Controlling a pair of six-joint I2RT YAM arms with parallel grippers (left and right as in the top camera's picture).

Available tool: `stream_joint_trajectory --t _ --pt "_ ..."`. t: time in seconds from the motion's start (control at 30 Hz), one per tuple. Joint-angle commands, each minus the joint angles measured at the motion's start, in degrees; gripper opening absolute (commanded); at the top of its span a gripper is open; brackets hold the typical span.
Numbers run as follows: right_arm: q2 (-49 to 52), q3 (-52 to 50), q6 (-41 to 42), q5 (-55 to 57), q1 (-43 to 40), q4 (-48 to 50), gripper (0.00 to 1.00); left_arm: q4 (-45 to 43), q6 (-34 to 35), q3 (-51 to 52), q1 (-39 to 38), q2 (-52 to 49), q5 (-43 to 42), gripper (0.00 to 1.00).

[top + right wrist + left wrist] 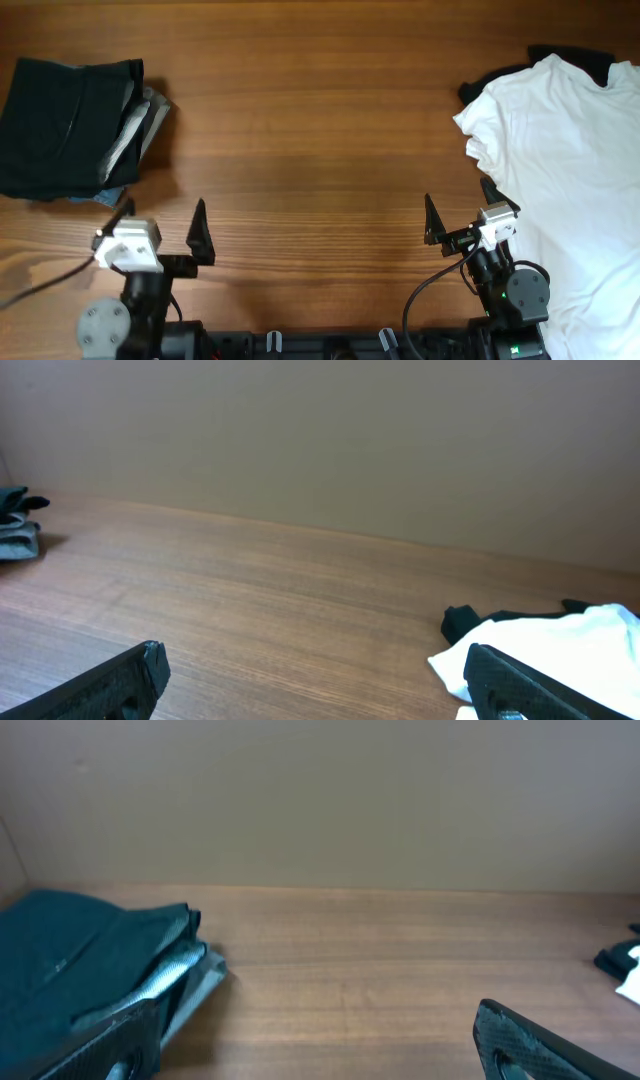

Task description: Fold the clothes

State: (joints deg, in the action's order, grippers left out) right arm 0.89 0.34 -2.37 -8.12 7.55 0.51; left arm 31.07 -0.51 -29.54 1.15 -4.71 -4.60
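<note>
No writing, label, brand mark, number or sign can be read in any of the views. The plain white fabric T-shirt (570, 150) at the desk's right edge shows none. Neither does the folded stack of dark fabric garments (65, 125) at the far left corner, nor the brown wooden desk (320, 130) itself.

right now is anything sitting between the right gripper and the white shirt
Nothing visible. The open right gripper sits at the left edge of the white shirt, with only bare table beside it. The folded pile lies at the other end of the table.
</note>
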Motion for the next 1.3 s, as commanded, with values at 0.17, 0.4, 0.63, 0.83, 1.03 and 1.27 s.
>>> stream_joint_trajectory --t 0.17,0.4,0.63,0.83,1.03,1.27 --pt "-0.7 0.0 1.0 -1.0 -0.3 0.3 1.0 -10.1 3.0 13.5 0.2 4.5 -1.1 1.0" --pt "-0.7 0.0 1.0 -1.0 -0.3 0.3 1.0 -20.3 4.2 23.5 0.2 4.5 -1.1 1.0" --pt "-0.7 0.0 1.0 -1.0 -0.3 0.3 1.0 -26.2 4.2 28.6 0.2 4.5 -1.1 1.0" --pt "-0.7 0.0 1.0 -1.0 -0.3 0.3 1.0 -33.7 3.7 28.6 0.2 4.5 -1.9 1.0" --pt "-0.7 0.0 1.0 -1.0 -0.3 0.3 1.0 -33.3 3.8 29.2 0.3 4.5 -1.1 1.0" --pt "-0.7 0.0 1.0 -1.0 -0.3 0.3 1.0 -27.2 3.8 29.2 0.2 4.5 -1.1 1.0"
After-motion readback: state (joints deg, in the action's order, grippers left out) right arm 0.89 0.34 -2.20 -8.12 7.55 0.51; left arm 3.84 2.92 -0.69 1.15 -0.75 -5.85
